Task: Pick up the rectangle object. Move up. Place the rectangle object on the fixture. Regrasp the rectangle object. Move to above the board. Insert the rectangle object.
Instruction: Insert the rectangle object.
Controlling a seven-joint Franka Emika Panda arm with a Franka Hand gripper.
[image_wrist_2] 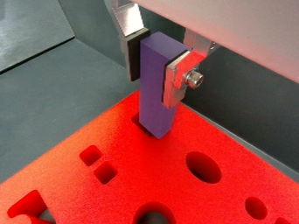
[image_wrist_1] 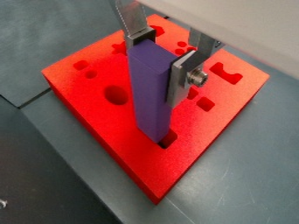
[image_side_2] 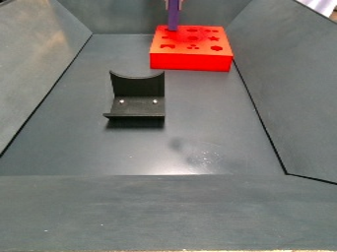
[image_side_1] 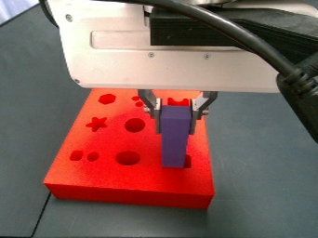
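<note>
The rectangle object [image_wrist_1: 149,87] is a long purple block held upright. My gripper [image_wrist_1: 163,59] is shut on its upper part, with a dark pad on one side and a silver plate with a screw on the other. The block's lower end is just above a recess near a corner of the red board [image_wrist_1: 87,92]. Both wrist views show this; the block [image_wrist_2: 158,87], gripper [image_wrist_2: 156,63] and board [image_wrist_2: 117,140] appear again. In a side view the block [image_side_1: 177,135] is just above the board [image_side_1: 112,172] under the gripper [image_side_1: 176,104]. The fixture [image_side_2: 136,98] stands bare.
The board [image_side_2: 191,49] lies at the far end of a grey bin with sloped walls [image_side_2: 53,89]. The dark fixture stands on the floor well apart from it, nearer the middle. The arm's white housing [image_side_1: 162,46] hangs over the board.
</note>
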